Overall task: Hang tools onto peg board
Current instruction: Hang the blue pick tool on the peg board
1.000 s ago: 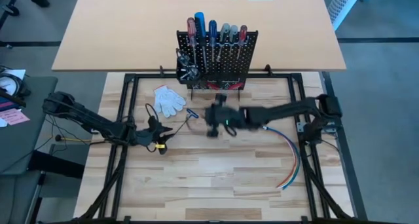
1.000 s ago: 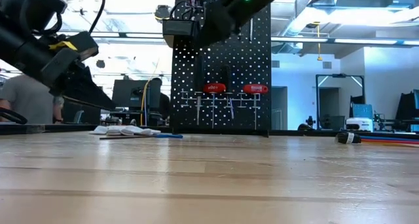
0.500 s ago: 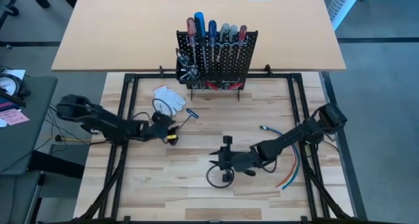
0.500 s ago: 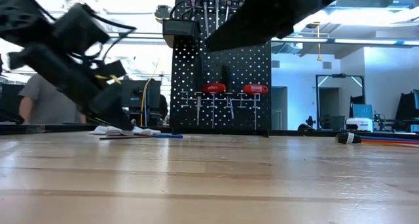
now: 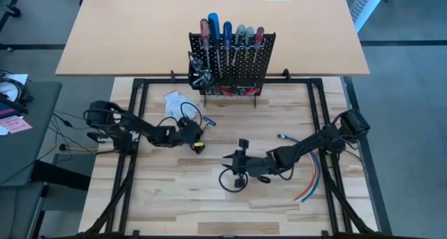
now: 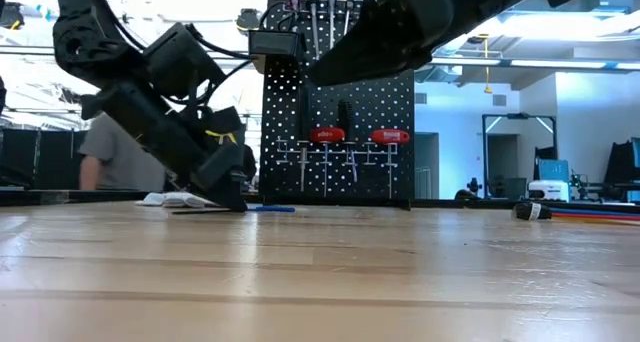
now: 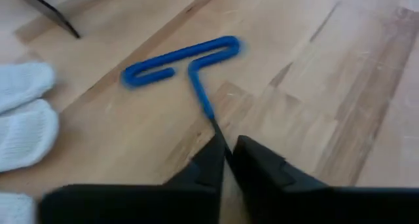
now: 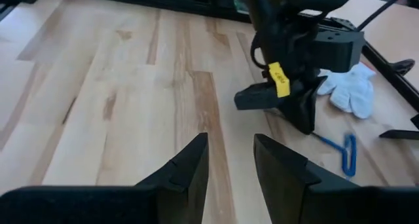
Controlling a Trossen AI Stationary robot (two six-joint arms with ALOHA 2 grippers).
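the blue t-handle tool (image 7: pixel 186 63) lies flat on the pale wood-plank counter (image 5: pixel 209 197), in front of the peg board (image 5: pixel 232 63) and toward its left end, just beside the white gloves (image 5: pixel 176 101). its handle is a thin glossy blue loop bent into a long flat bar, and a slim stem runs from it into a fine metal shaft. the gloves are soft knit fabric, crumpled, near the board's left foot.

the peg board is a matte black upright panel dotted with round holes, standing at the far edge of the wooden counter. screwdrivers (image 5: pixel 230 36) with red, blue and grey handles hang in a row along its top; red-handled tools (image 6: pixel 327 135) sit on a lower row.

the left gripper (image 7: pixel 227 152) is tipped steeply down in front of the board's left end, its dark angular fingers (image 7: pixel 258 168) clenched on the thin shaft of the blue tool, tips at the counter surface. the left arm reaches in low from the left with its elbow bent.

the right gripper (image 8: pixel 229 160) hovers lower-front of the board, well apart from it, pointing toward the left gripper; its blocky black fingers (image 8: pixel 186 165) stand apart with bare wood showing between them, holding nothing. the right arm stretches in long from the right side, past a bundle of coloured wires (image 5: pixel 312 170).
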